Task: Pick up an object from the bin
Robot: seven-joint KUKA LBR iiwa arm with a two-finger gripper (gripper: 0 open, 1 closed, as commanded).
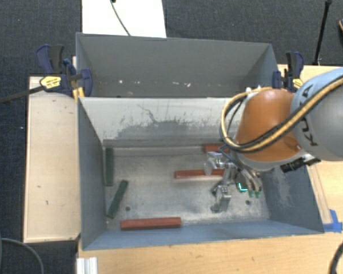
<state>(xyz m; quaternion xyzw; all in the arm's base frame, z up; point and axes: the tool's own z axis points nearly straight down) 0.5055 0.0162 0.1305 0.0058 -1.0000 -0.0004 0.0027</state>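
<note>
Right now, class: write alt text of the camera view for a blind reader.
The gripper hangs over the right of the grey bin, by the end of a red-brown bar. A second red-brown bar and two dark green sticks lie toward the view's left.

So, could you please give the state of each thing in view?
Pincer: lowered in bin, right side.
Middle red bar: flat, beside pincer.
Front red bar: flat, along front wall.
Left green stick: flat, along left wall.
Slanted green stick: flat.
Back red piece: partly hidden by arm.
</note>
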